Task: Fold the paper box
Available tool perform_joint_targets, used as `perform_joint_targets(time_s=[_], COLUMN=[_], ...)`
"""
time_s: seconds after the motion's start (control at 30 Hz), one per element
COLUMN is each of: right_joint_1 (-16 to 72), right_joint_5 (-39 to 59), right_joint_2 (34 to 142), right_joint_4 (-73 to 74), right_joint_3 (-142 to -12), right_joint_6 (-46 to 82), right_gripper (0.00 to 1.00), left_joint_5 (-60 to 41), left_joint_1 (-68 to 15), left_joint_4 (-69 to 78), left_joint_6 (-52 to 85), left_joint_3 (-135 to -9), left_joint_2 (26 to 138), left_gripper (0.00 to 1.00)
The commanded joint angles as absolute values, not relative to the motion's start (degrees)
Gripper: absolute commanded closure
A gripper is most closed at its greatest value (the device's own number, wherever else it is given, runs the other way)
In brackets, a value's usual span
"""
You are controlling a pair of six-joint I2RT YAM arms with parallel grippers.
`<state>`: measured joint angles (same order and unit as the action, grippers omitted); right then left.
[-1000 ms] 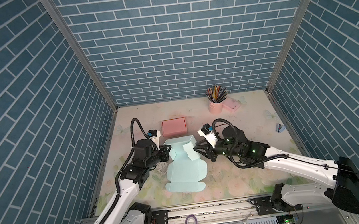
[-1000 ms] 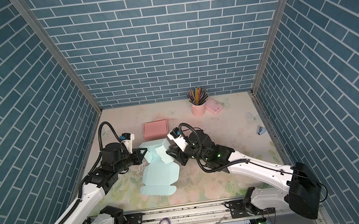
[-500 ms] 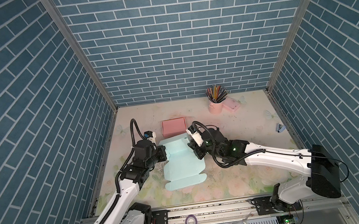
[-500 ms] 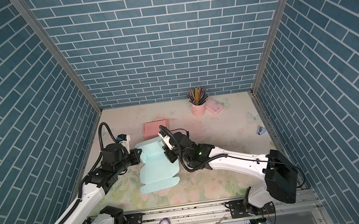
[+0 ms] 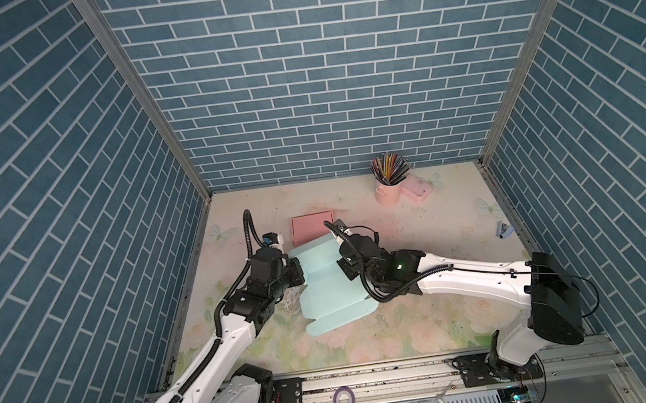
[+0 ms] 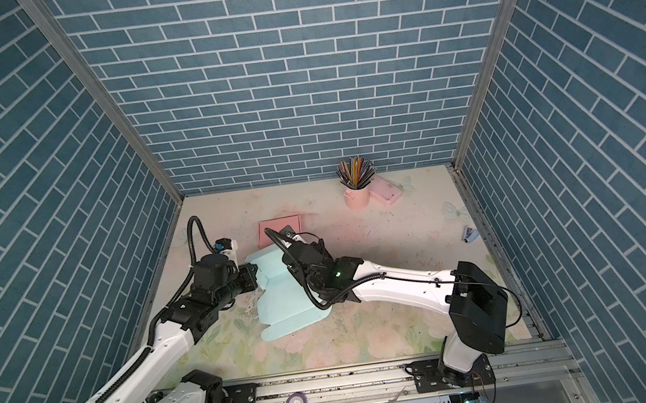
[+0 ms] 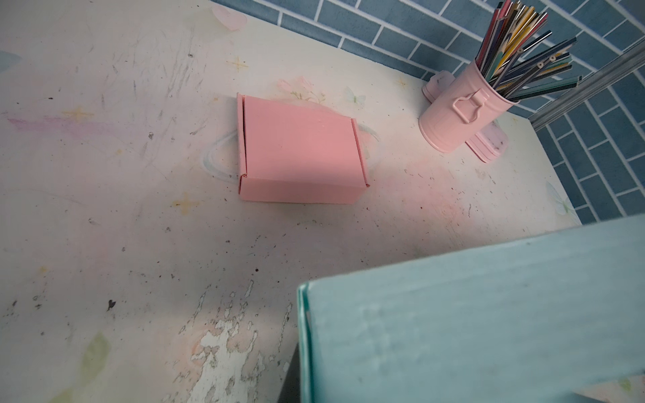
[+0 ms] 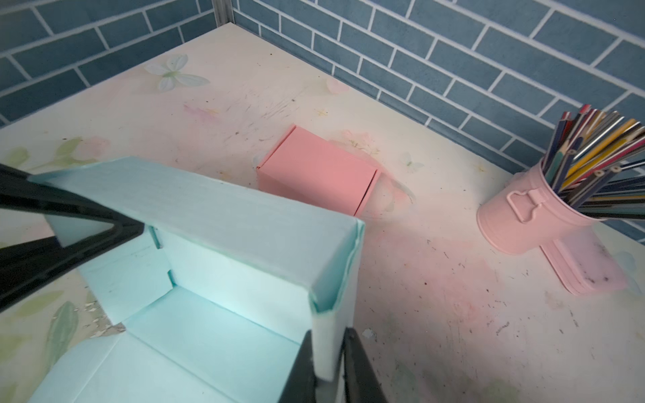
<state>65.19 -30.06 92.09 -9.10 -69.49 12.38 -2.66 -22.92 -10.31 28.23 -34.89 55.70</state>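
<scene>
The light teal paper box (image 5: 332, 293) (image 6: 288, 307) lies left of the table's middle, partly folded. Its back wall and both side walls stand up, and the front flap lies flat. My left gripper (image 5: 295, 270) (image 6: 253, 276) is shut on the box's left wall; its black fingers (image 8: 87, 213) show in the right wrist view. My right gripper (image 5: 344, 265) (image 8: 326, 366) is shut on the doubled right wall, one finger on each side. In the left wrist view a teal panel (image 7: 471, 314) hides the jaws.
A closed pink box (image 5: 312, 227) (image 7: 300, 153) sits just behind the teal one. A pink cup of pencils (image 5: 388, 192) and a flat pink case (image 5: 418, 191) stand at the back right. A small blue item (image 5: 504, 229) lies near the right wall.
My right gripper has come in from the box's right side and closed on the right wall. The box's walls now stand more upright. The left gripper has kept its hold.
</scene>
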Motion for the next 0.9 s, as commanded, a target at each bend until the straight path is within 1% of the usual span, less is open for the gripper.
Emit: perform_joint_targets(time_s=[0.0,0.13,0.27,0.4,0.53,0.6,0.67,0.77,0.87], right_joint_1=[65.3,65.9,66.0,66.1,66.2,66.6,67.3,67.9,68.0], right_joint_5=[-34.8,-38.3,-40.8,-43.0,-45.3,-46.4,-48.1,-48.9,-48.7], right_joint_2=[94.6,97.2,97.6,97.6,98.3,99.1,100.6,101.4,101.1], right_joint_4=[-11.0,-11.9,-11.2,-10.9,-10.3,-10.2,-11.1,-11.0,-10.2], right_joint_3=[-71.0,-72.8,-72.4,-71.7,-71.4,-71.9,-73.0,-73.4,-72.7], right_joint_6=[10.7,8.9,8.5,7.8,6.5,5.3,4.1,3.2,3.3], right_gripper=[0.84,0.84,0.84,0.90,0.98,1.00,0.99,0.91,0.88], left_joint_5=[-4.0,-2.6,-1.5,-0.9,-0.3,-0.3,0.0,0.2,0.4], left_joint_1=[-25.5,-27.2,-28.4,-29.0,-29.9,-30.0,-30.1,-30.4,-30.6], left_joint_4=[-6.0,-4.2,-3.6,-2.7,-2.4,-2.2,-2.0,-2.1,-1.8], left_joint_6=[29.3,30.3,30.6,31.0,31.3,31.6,31.8,31.8,31.9], left_joint_3=[-35.8,-35.8,-36.0,-35.5,-35.3,-35.0,-34.7,-34.7,-34.6], left_joint_2=[55.9,57.3,58.2,58.1,58.3,58.1,57.9,57.7,57.7], left_gripper=[1.00,1.00,1.00,1.00,1.00,1.00,1.00,1.00,1.00])
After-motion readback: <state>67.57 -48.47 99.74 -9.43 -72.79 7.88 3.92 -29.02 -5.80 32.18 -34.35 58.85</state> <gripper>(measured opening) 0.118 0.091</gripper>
